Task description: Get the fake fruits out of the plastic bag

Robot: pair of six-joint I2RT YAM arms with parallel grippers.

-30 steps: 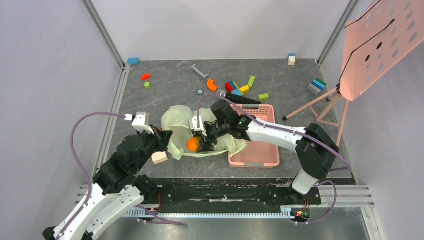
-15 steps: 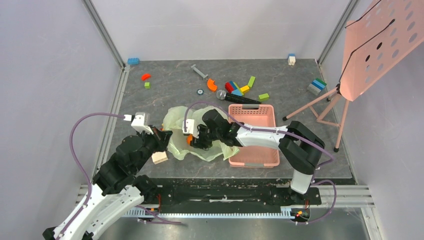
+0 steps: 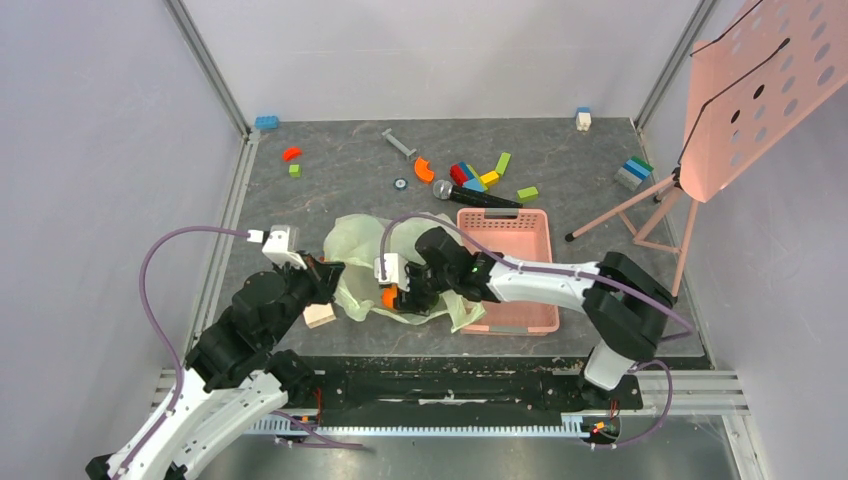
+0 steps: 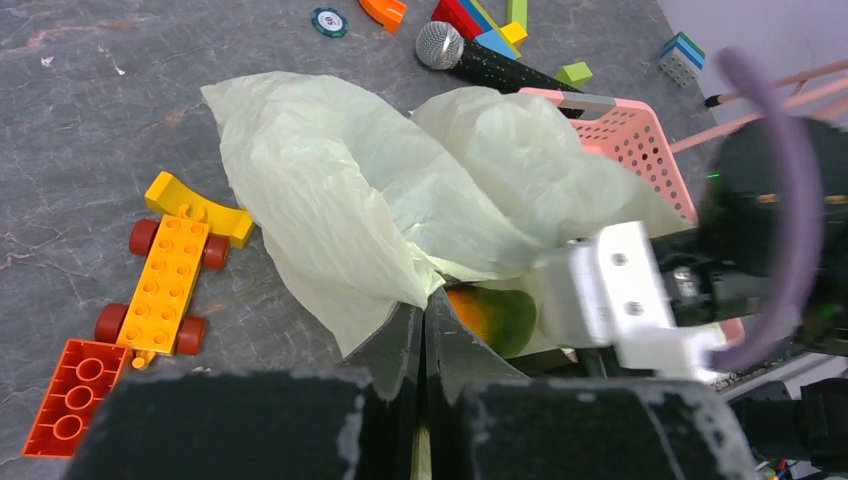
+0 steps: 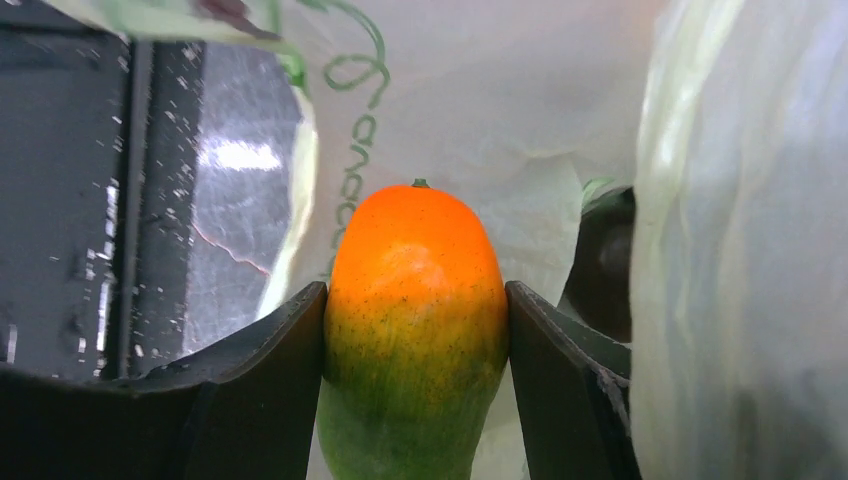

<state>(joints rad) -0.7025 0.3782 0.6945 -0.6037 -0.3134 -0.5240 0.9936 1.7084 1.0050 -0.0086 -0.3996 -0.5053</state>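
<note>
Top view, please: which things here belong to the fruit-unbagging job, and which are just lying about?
Job: mango, held by the right pincer; plastic bag, pinched by the left pincer.
Lying about: pink basket, microphone, building blocks, toy car, music stand.

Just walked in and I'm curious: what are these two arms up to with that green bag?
They are emptying fake fruit from the bag. The left arm has its jaws shut on the bag's edge, holding it. The right arm reaches into the bag's mouth, its jaws closed on an orange-and-green mango. The mango is at the opening, not yet clear of the bag.
</note>
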